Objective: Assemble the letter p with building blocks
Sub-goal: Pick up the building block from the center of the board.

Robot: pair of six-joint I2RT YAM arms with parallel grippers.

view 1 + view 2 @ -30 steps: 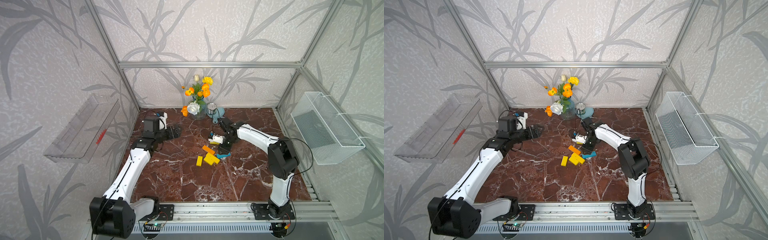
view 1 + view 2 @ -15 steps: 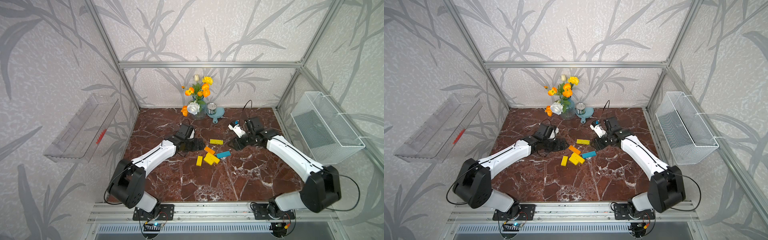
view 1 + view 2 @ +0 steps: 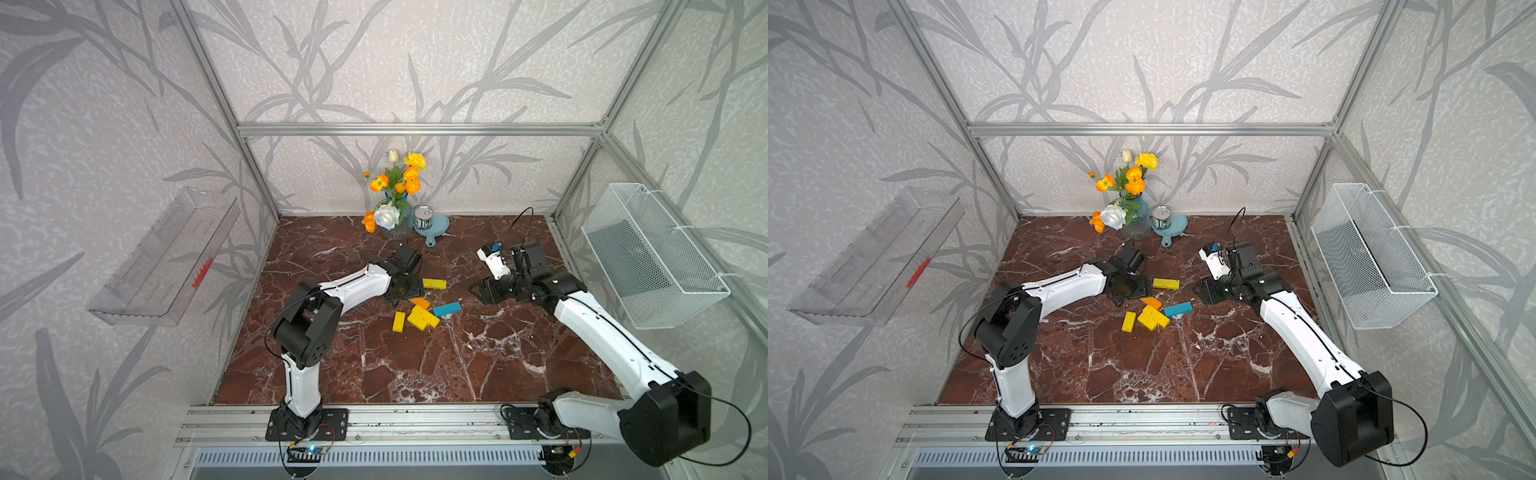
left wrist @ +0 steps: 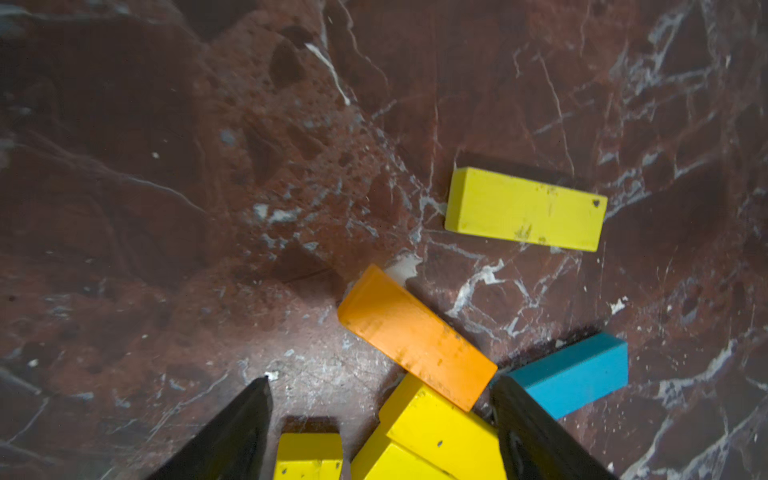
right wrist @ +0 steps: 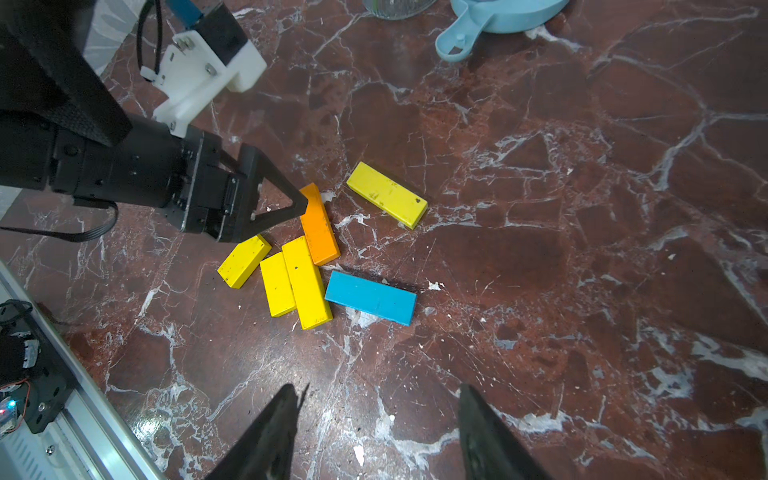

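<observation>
The building blocks (image 5: 306,282) are located on the red marble tabletop (image 3: 374,374), near its middle and between the two arms, and all six are laid flat. A pair of yellow bars (image 3: 423,318) is set side by side with the long sides touching. The orange bar (image 5: 319,224) is placed against the far end of that pair. In the left wrist view its corner appears to overlap one of the yellow bars, but whether it rests on that bar cannot be told. The blue bar (image 5: 370,297) is positioned with one end against the pair, on the side toward the right arm. A fourth yellow bar (image 3: 399,322) is found just beside the pair, on the side toward the left arm. The lone yellow bar (image 3: 434,284) is set apart from the cluster, toward the back wall. The left gripper (image 4: 380,384) is held low over the back edge of the cluster, next to the lone yellow bar. Its jaws are spread, the near end of the orange bar is framed between them, and nothing is clamped. Contact between a fingertip and the blocks cannot be determined. The right gripper (image 5: 376,399) is held well apart from the blocks and pointed toward them. Its jaws are parted, with only bare marble between them. A vase of flowers (image 3: 397,226), a tin can (image 3: 423,217) and a blue dish (image 3: 436,230) are stationed at the back wall.
</observation>
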